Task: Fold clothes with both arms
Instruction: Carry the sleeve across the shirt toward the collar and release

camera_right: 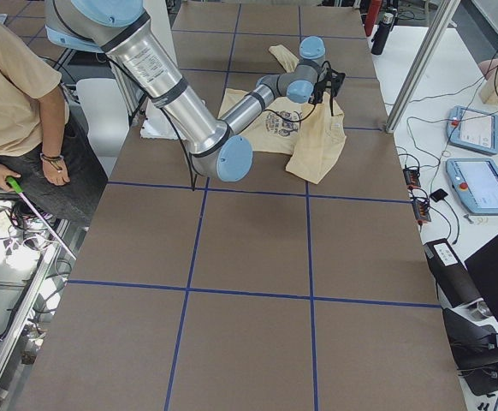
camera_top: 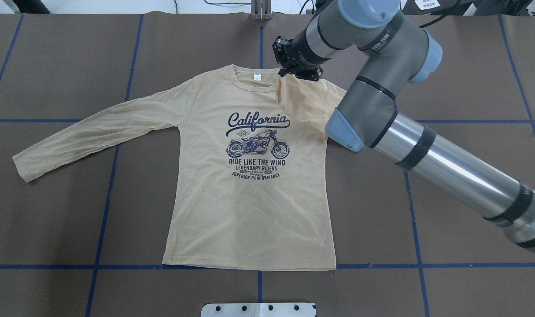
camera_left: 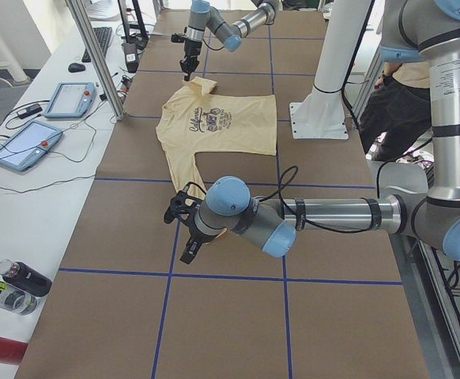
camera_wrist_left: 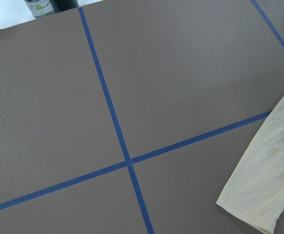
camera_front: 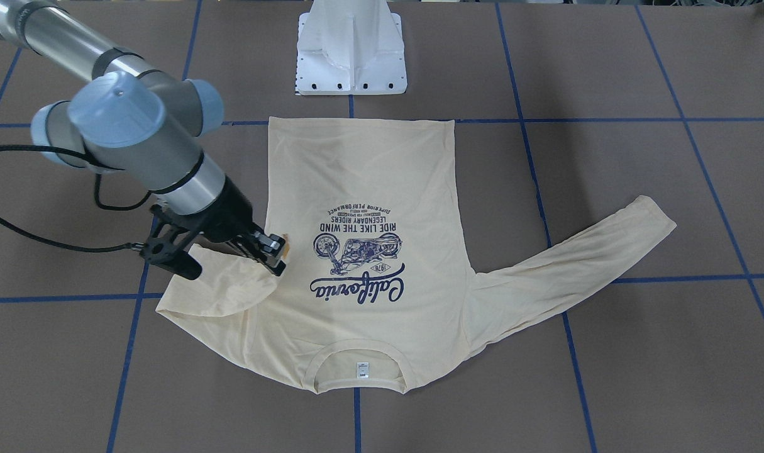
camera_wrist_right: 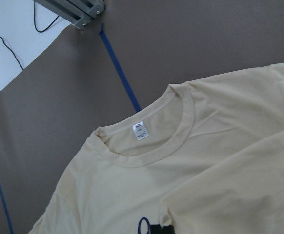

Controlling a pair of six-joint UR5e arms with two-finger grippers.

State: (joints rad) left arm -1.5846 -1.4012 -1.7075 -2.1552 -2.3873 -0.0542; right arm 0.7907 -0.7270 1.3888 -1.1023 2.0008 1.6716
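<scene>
My right gripper [camera_front: 278,253] clamps the T-shirt's [camera_top: 249,211] sleeve [camera_top: 307,103] above its chest — the other sleeve [camera_top: 95,132] stretches toward my left gripper [camera_left: 184,233], jaws wide open.

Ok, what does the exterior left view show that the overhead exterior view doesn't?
Only exterior left: the left arm, the left hand hanging by the end of the outstretched sleeve of the shirt, and two tablets. Only overhead: readable California print and that sleeve's cuff. Both: the right hand holding the other sleeve up over the chest.
</scene>
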